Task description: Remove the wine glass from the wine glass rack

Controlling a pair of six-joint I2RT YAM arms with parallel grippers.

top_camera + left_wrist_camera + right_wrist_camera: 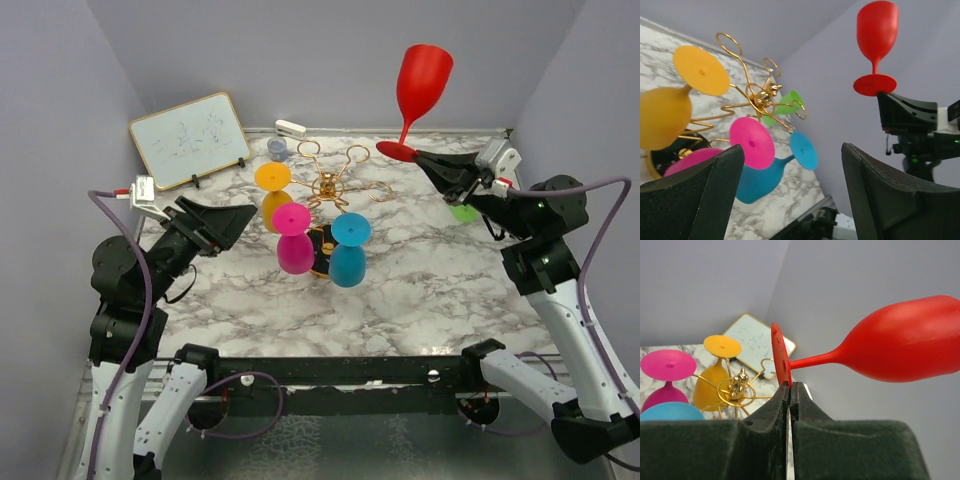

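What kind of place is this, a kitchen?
Probably a robot lab booth: plain walls box in a marble-patterned table, robot arms are bolted to its edge, and a whiteboard stands at the back.

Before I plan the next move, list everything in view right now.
red plastic wine glass: one, red, upright in the air, far right
gold wire wine glass rack: one, gold with a black base, table centre
yellow wine glass: one, hanging bowl-down on the rack
pink wine glass: one, same
blue wine glass: one, same
green object: one, mostly hidden behind the right arm
framed whiteboard: one, white, far left
small grey-blue cup: one, far edge
small white block: one, far edge
marble table: one, white-grey
left gripper: open, empty, left of the rack
right gripper: shut on the red glass's foot
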